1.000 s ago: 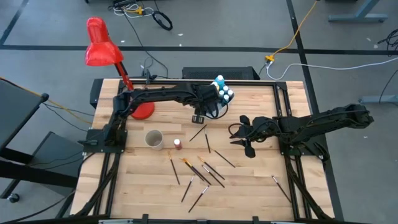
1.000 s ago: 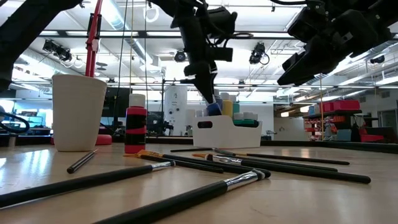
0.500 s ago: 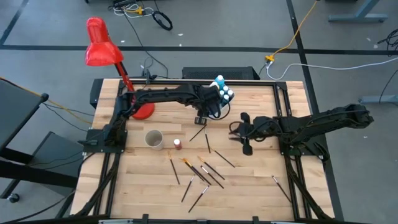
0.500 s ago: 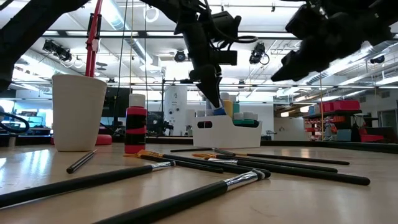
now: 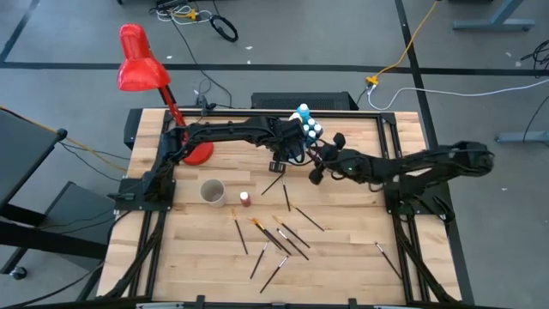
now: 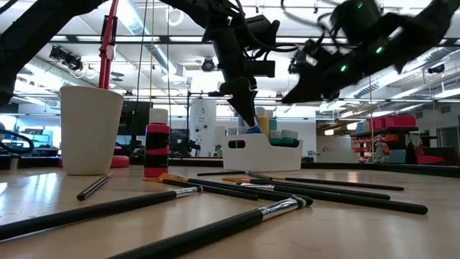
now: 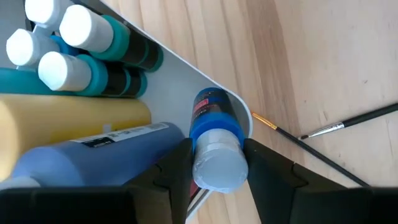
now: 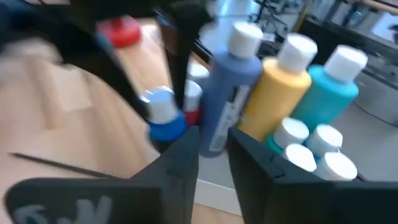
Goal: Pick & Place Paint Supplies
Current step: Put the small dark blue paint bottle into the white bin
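Left claw (image 7: 214, 163) is gripping the blue bottle (image 7: 214, 140) at the tray (image 7: 233, 102) corner; right claw (image 5: 316, 163), narrowly parted and empty, is crowding in, risking a collision that tips bottles

Even, bright overhead light falls on the tabletop (image 5: 343, 232), with only faint, soft shadows beneath the arms. In the low view, ceiling lights (image 6: 136, 18) glare white and the nearest paintbrushes (image 6: 215, 234) are reasonably sharp. The right wrist view is heavily motion-blurred; the left wrist view is sharp.
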Tool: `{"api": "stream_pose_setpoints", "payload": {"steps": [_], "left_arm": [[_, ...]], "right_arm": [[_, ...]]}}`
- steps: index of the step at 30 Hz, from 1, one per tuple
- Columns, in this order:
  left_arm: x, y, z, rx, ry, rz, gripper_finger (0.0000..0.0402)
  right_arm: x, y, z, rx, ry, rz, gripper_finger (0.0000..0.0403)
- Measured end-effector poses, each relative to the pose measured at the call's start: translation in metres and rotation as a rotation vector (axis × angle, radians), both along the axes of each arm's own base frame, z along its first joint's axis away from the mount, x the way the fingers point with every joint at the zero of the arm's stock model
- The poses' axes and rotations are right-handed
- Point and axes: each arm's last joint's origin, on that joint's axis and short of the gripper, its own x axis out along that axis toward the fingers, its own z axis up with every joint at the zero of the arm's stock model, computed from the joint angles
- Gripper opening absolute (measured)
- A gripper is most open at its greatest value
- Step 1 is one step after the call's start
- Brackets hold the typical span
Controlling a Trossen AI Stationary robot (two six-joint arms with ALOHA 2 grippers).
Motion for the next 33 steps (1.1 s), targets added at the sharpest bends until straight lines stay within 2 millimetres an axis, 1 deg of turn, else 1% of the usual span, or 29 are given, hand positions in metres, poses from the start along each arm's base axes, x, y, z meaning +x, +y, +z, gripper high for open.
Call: {"api": "stream_pose_setpoints", "payload": {"steps": [4,7,9,13,16,20,24,28,33], "left_arm": [[0.0,0.0,0.0,0.0,-0.003,0.001,0.0143],[0.0,0.0,0.0,0.0,-0.004,0.002,0.0137],[0.0,0.0,0.0,0.0,-0.004,0.003,0.0137],[0.0,0.0,0.0,0.0,-0.005,0.004,0.0144],[0.0,0.0,0.0,0.0,-0.005,0.004,0.0146],[0.0,0.001,0.0,0.019,0.001,0.014,0.0139],[0.0,0.001,0.0,0.027,0.0,0.017,0.0142],[0.004,0.002,0.002,0.038,-0.045,0.019,0.0157],[0.005,0.002,0.003,0.048,-0.059,0.022,0.0172]], "right_arm": [[0.01,-0.014,-0.019,-0.002,0.0,-0.028,0.005],[0.017,-0.022,-0.031,0.018,-0.012,0.007,0.0016],[0.024,-0.027,-0.035,0.029,-0.009,0.024,0.0005],[0.039,-0.037,-0.043,0.026,0.028,0.01,0.0009],[0.049,-0.042,-0.048,0.037,0.057,0.03,0.0005],[0.057,-0.045,-0.052,0.044,0.083,0.027,0.0003],[0.057,-0.047,-0.053,0.064,0.095,0.037,0.0003],[0.056,-0.048,-0.055,0.102,0.095,0.047,0.0003],[0.055,-0.048,-0.057,0.117,0.118,0.061,0.0002]]}}
